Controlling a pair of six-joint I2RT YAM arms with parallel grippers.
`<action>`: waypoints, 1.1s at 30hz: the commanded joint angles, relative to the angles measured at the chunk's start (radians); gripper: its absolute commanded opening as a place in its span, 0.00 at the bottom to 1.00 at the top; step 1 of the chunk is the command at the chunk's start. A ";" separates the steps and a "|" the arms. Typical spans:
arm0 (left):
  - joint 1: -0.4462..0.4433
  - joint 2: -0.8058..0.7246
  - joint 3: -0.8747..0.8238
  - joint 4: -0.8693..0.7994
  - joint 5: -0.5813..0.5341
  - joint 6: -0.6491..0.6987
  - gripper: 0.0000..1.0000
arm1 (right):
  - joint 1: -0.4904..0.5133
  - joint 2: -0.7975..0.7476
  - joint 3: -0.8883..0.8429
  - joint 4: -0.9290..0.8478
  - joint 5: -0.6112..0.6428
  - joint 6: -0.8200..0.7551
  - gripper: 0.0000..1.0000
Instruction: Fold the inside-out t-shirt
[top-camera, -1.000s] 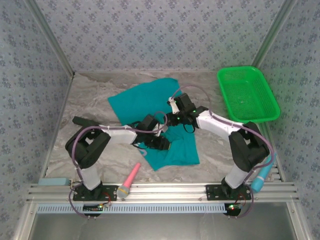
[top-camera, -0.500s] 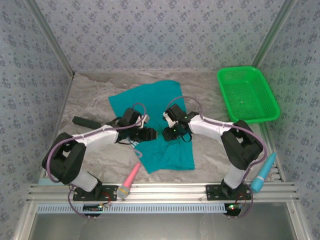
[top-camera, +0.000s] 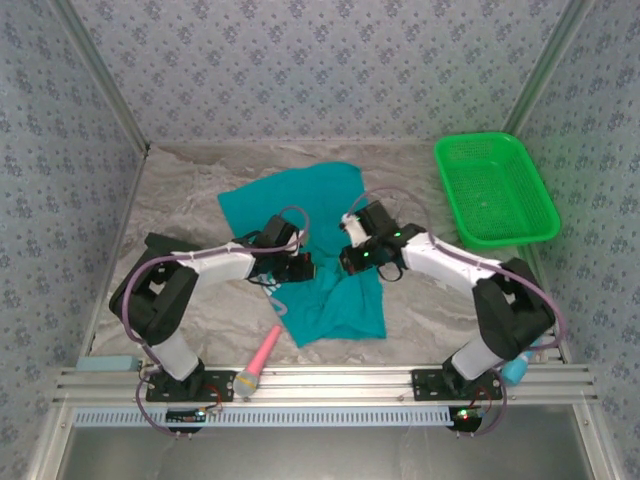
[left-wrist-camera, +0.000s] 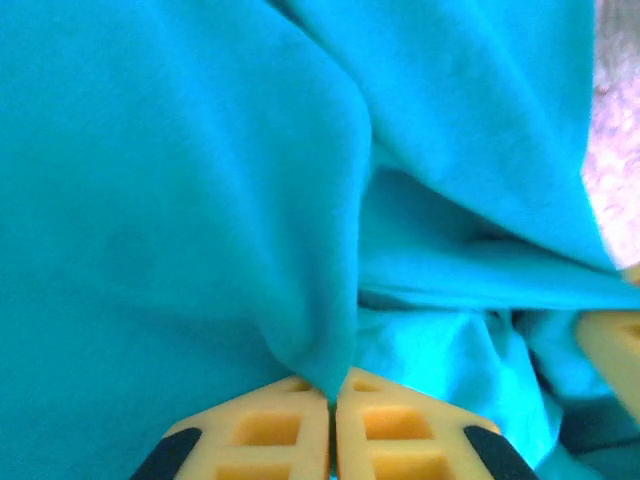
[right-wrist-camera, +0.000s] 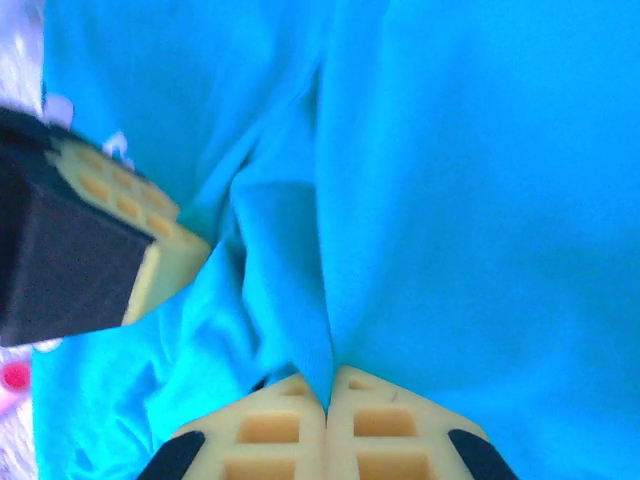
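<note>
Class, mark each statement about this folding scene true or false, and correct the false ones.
1. The left gripper and right gripper are each shut on a fold of the t-shirt. True.
2. The t-shirt lies in the green basket. False: it lies on the table, with the basket apart from it.
3. A pink tool lies near the left arm's base. True.
4. The grippers pinch opposite ends of the t-shirt. False: they pinch close together near its middle.

T-shirt (top-camera: 345, 305): mid part hidden under left gripper (top-camera: 305, 270) & right gripper (top-camera: 350, 262); blue obj. (top-camera: 516, 370) mostly behind right arm (top-camera: 500, 300); wrist views crop cloth.
</note>
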 joint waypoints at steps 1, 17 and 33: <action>-0.001 0.015 -0.034 -0.031 -0.082 0.098 0.00 | -0.107 -0.015 -0.089 0.031 -0.064 0.022 0.05; -0.057 -0.004 0.123 -0.048 0.041 0.176 0.50 | -0.145 -0.138 -0.131 -0.017 -0.025 -0.039 0.33; -0.102 0.108 0.087 0.011 0.092 0.071 0.19 | 0.073 -0.120 -0.143 -0.002 0.160 0.360 0.42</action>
